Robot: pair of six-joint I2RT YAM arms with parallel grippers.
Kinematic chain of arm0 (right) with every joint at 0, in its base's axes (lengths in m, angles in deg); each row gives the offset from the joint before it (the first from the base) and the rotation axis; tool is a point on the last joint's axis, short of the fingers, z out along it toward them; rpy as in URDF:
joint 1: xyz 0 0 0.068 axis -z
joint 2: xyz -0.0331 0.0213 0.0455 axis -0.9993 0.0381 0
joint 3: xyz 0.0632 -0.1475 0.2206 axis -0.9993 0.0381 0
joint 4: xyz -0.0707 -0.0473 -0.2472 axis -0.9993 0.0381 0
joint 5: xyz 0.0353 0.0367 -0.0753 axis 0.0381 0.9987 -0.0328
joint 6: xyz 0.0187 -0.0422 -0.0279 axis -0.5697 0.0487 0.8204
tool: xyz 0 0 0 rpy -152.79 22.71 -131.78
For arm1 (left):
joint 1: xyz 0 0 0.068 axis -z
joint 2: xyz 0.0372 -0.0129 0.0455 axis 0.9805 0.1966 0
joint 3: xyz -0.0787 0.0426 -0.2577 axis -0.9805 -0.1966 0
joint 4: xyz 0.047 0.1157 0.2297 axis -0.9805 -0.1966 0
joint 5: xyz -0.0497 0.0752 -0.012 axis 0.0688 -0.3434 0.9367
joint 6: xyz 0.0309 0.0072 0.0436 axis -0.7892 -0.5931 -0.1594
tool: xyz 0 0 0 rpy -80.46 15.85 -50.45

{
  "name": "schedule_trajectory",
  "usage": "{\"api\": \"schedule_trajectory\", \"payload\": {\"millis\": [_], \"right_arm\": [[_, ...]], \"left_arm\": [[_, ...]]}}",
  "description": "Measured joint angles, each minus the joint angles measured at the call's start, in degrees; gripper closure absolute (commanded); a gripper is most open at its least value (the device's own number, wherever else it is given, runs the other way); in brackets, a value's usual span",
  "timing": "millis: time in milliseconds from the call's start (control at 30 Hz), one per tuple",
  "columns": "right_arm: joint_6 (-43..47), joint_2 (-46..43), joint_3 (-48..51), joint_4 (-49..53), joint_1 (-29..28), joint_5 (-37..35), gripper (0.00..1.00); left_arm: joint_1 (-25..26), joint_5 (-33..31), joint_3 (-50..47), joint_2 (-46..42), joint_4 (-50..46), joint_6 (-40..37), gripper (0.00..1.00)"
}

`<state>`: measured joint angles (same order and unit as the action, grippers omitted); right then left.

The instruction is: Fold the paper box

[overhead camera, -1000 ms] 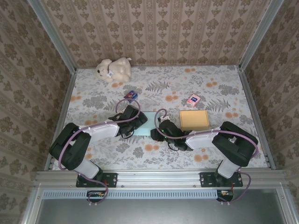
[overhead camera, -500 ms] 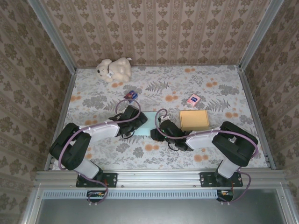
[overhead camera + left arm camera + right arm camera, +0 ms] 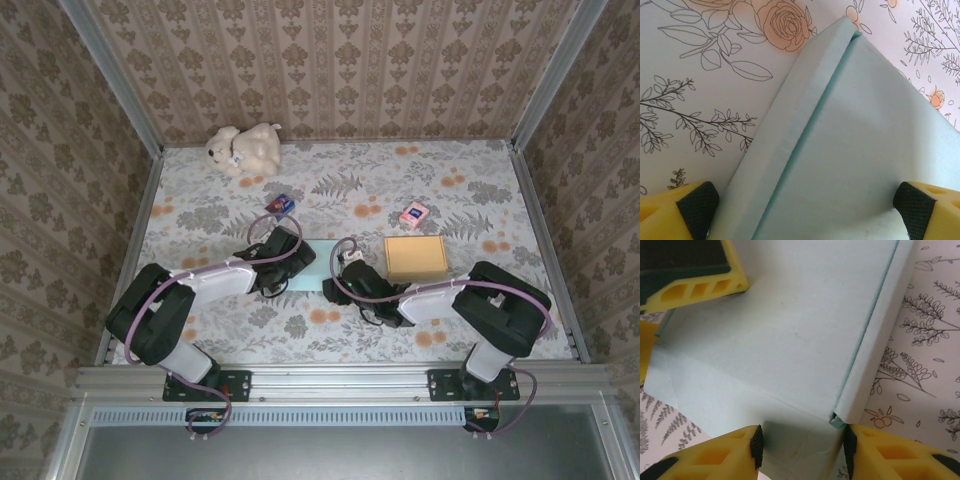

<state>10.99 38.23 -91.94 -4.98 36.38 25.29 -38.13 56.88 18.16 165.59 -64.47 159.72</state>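
From above, the paper box [image 3: 313, 262] lies flat on the bench [image 3: 480, 190] between my left fingers [image 3: 285, 265] and my right fingers [image 3: 338, 275], one set at each end. A brown carton [image 3: 415, 257] sits just beyond my right fingers, and I should stay clear of it. At my left wrist, my left fingers [image 3: 805, 212] are spread wide and released. The pale sheet runs out between them past the tips, and its long side flap [image 3: 790, 130] lies over toward my left pad [image 3: 697, 202]. At my right wrist, my right fingers [image 3: 802, 447] are half-spread across the near corner, and the flap [image 3: 875, 340] ends just inside my right pad [image 3: 850, 447]. I cannot tell whether those pads are biting the paper. I judge the step to be raising this flap into a wall. To do it well, I should keep the panel pinned at one end, catch the flap close to its crease, and turn it evenly so the thin paper doesn't buckle.
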Motion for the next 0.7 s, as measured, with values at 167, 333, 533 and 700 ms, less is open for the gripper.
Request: {"api": "schedule_trajectory", "payload": {"millis": [167,333,533,700], "right_arm": [[4.04,3.06,2.78,-9.44,-1.03,-3.5,0.52],[7.3,5.92,3.74,-15.45,-3.19,-9.64,0.5],[8.26,8.72,3.72,-18.4,-3.58,-12.46,0.48],[9.33,9.94,3.85,-19.39,-4.07,-13.92,0.47]], "left_arm": [[0.0,-0.24,-0.02,0.0,0.0,0.72,0.05],[-0.02,-0.44,-0.07,0.0,0.09,1.25,0.05],[-0.07,-0.46,-0.24,0.0,0.33,1.46,0.05],[-0.11,-0.44,-0.5,-0.11,0.61,1.46,0.05]]}}
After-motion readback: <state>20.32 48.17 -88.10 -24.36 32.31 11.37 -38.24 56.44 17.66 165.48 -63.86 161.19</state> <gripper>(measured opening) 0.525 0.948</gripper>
